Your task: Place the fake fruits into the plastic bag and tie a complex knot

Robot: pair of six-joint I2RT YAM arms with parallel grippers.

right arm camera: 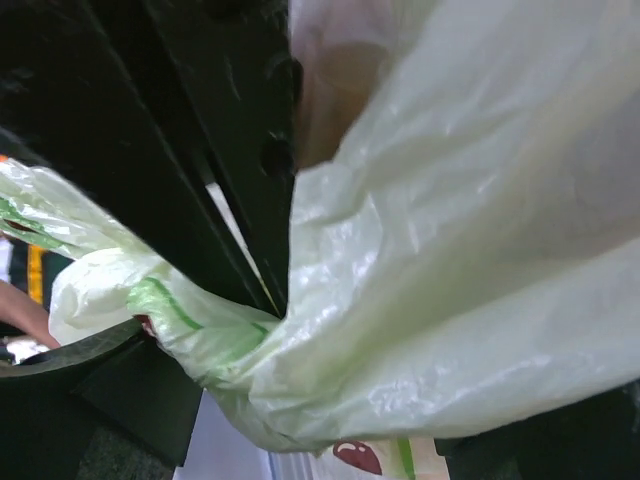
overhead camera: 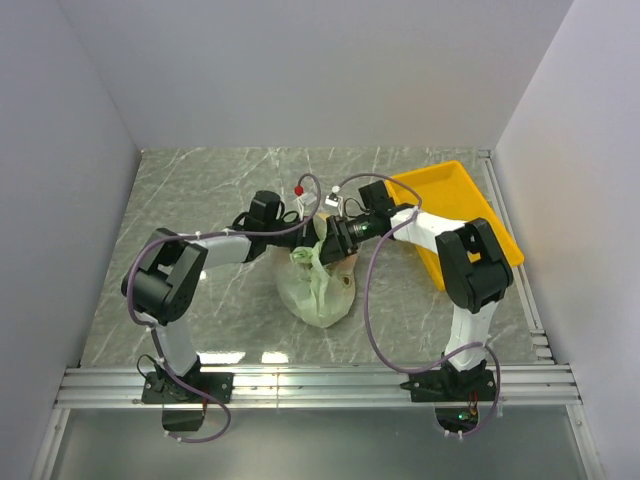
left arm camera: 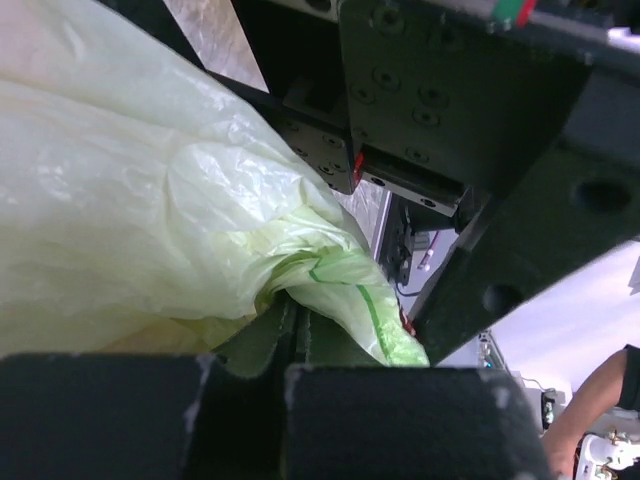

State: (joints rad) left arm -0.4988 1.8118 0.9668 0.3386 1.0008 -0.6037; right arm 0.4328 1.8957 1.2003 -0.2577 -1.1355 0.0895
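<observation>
The pale-green plastic bag [overhead camera: 318, 288] lies bunched on the table's middle, its gathered top pulled up to where both grippers meet. The fake fruits are hidden inside; only a peach tint shows through the plastic [overhead camera: 345, 281]. My left gripper [overhead camera: 311, 238] is shut on a twisted strip of the bag's handle [left arm camera: 340, 285], its fingers [left arm camera: 250, 350] pressed together. My right gripper [overhead camera: 336, 236] faces it, almost touching. In the right wrist view its fingers [right arm camera: 110, 390] stand apart with bag plastic [right arm camera: 450, 260] filling the gap between them [right arm camera: 320, 400]. No finished knot shows.
A yellow rectangular tray [overhead camera: 455, 212] sits at the right, under the right arm. A small red-topped piece [overhead camera: 300, 189] and a small white piece [overhead camera: 331, 201] are mounted on the grippers. White walls close in the marble table [overhead camera: 200, 190] on three sides.
</observation>
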